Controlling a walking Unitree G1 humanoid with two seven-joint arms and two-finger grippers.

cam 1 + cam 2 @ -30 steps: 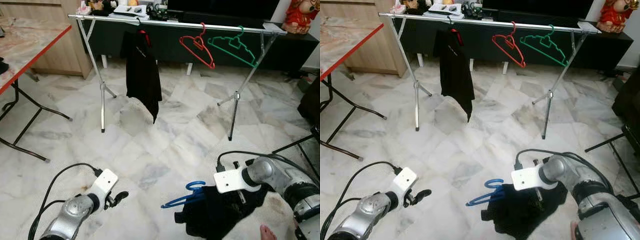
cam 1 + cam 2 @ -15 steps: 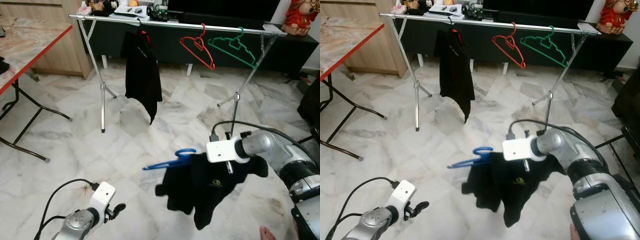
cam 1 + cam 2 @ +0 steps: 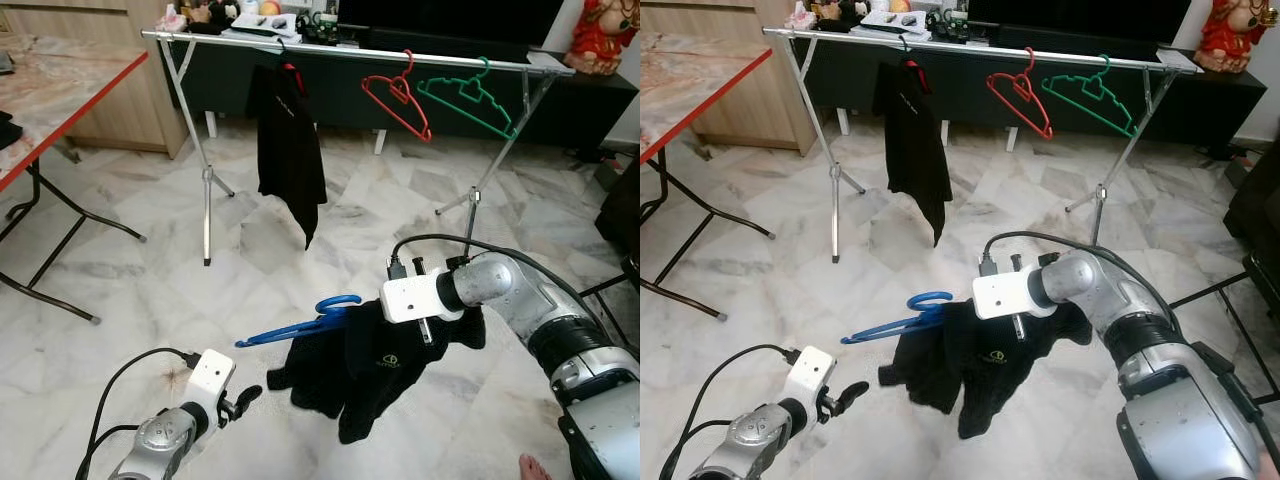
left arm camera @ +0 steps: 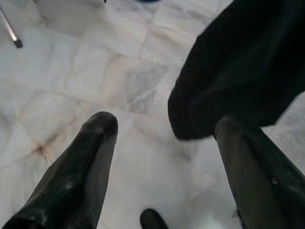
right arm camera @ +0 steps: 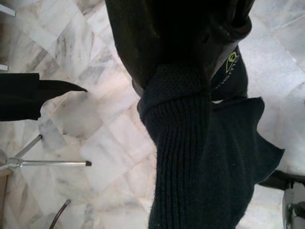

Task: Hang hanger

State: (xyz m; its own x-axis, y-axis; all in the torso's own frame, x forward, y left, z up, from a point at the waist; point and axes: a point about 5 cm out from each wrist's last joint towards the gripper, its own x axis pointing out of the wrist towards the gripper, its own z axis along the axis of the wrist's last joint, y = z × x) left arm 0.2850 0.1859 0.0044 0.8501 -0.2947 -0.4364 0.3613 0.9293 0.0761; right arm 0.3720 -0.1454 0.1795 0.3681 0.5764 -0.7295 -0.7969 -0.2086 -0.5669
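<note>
A garment (image 3: pixel 375 365) on its hanger (image 3: pixel 300 322) hangs before the rack (image 3: pixel 340 45), a table (image 3: pixel 60 95) at left.

You are in a home's living room. A white marble floor (image 3: pixel 330 250) spreads under a metal clothes rack (image 3: pixel 350 46) with a black garment (image 3: pixel 290 150) and two hangers on it. Behind the rack stands a low dark TV cabinet (image 3: pixel 450 85); left of the rack, a red-edged folding table (image 3: pixel 60 95) and a wooden cupboard (image 3: pixel 120 90).
</note>
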